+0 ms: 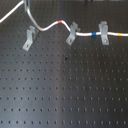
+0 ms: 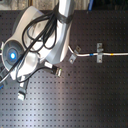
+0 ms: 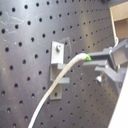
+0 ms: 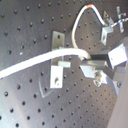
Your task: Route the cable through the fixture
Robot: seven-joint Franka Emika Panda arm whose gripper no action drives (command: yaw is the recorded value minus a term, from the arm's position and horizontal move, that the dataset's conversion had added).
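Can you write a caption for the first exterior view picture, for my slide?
White cable snakes across a black pegboard, resting in the middle clip and right clip.

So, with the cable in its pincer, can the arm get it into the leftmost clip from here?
Probably yes. The pincer holds the cable right beside that clip, and nothing stands between them; the board around it is bare.

We see four soft, low-resolution pictures, evenly lit from above; the cable [image 1: 50, 26] glares white against dark board.
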